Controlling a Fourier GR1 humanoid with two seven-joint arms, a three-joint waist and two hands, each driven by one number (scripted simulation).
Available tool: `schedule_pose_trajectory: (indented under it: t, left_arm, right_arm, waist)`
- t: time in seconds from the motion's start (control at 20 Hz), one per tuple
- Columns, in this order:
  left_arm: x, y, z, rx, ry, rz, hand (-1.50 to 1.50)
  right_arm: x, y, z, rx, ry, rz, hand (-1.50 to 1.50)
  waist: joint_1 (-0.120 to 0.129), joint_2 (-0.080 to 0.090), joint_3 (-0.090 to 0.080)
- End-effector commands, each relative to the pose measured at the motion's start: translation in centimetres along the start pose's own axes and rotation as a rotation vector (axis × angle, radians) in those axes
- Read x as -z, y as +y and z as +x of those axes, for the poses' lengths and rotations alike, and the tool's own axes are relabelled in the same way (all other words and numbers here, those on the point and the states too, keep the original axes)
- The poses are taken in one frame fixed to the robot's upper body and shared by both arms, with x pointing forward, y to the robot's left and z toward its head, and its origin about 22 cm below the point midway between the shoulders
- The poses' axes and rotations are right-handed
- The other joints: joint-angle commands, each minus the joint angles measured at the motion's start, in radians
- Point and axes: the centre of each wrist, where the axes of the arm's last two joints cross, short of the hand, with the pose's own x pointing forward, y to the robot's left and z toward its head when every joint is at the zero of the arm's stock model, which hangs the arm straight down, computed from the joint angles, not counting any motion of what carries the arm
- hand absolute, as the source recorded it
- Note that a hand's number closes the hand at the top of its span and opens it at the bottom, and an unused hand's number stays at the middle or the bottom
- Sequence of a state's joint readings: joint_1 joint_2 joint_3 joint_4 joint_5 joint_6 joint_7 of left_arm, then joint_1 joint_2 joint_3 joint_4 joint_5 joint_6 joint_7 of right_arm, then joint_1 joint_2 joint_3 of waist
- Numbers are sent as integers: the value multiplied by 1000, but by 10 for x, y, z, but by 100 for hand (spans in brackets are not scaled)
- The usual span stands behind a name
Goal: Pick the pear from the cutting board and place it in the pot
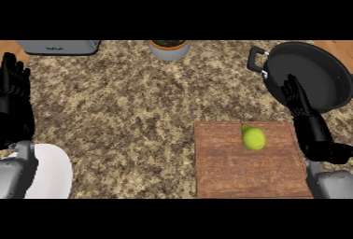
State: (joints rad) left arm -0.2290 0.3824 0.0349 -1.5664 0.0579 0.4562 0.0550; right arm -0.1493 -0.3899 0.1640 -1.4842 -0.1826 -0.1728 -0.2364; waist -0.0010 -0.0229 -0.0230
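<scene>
Head view: the green pear [253,138] lies on the wooden cutting board [234,177], toward its upper right, untouched. The black pot [324,88] sits on the counter [131,102] at the pear's one o'clock. The right hand [301,100] hangs at the pear's two o'clock, over the pot's near rim, fingers straight and apart, holding nothing. The left hand [14,88] rests open at the far nine o'clock edge. The pick is not yet begun; next, the right hand should move toward eight o'clock and close round the pear.
</scene>
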Motion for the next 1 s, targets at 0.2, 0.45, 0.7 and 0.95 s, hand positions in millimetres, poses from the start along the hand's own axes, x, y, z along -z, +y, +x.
schedule_pose_trajectory:
  t: [0.2,0.45,0.7,0.95]
  left_arm:
    - [-28,-54,-2,-151,135,-323,0]
    - [-49,-83,-3,-225,305,-467,0]
    - [-50,-61,-8,-206,313,-467,0]
    - [-59,-65,1,-207,315,-487,0]
  right_arm:
    - [0,77,-9,329,289,637,-150]
    - [43,-3,-11,-48,129,672,-150]
    - [82,-62,20,6,-39,831,-150]
    - [133,-106,94,-325,11,911,-150]
  waist:
    - [91,66,23]
    - [37,37,26]
    - [27,29,24]
    - [51,29,23]
